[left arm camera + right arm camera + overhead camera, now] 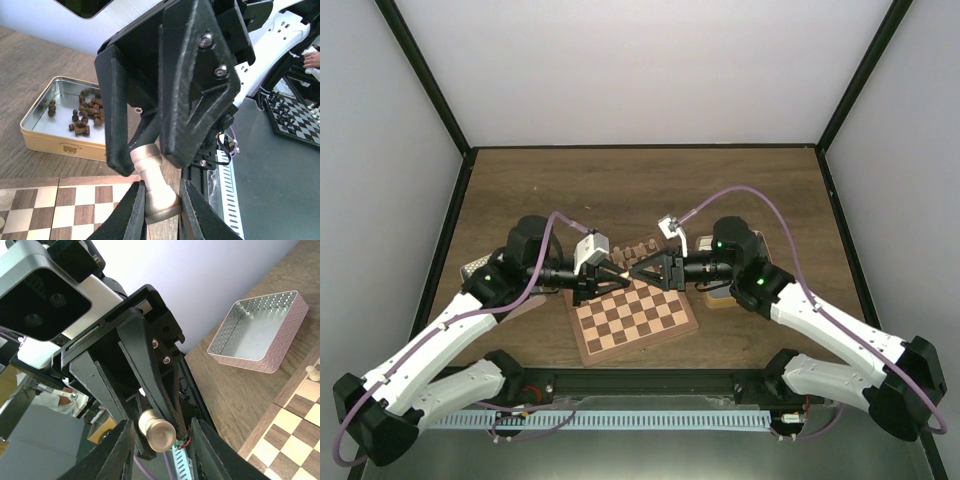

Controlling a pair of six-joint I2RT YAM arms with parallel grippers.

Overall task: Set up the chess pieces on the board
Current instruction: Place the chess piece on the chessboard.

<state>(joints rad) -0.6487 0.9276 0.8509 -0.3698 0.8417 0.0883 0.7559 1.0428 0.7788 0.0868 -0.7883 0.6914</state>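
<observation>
**Hand-to-hand pass of a cream piece over the board**

The two arms meet nose to nose above the far rim of the board (620,338). The left gripper (161,184) is clamped on the base of the piece (152,172). The piece hangs tilted in the air over that rim, its head toward the right gripper (161,431). The right jaws stand apart and straddle the head. The right wrist view shows a gap on either side, so no second grip appears to be made.

The step in hand looks like a pass between grippers, though its direction cannot be read here. If the right is to take the piece, its jaws should close squarely on the neck, clear of the left fingers (136,212). The left should let go only once that hold is firm, since a rounded head may slip out of a glancing pinch.

Dark men (85,107) lie in a tin (35,137) just off the board. One pale man (313,372) stands at the board's edge.
</observation>
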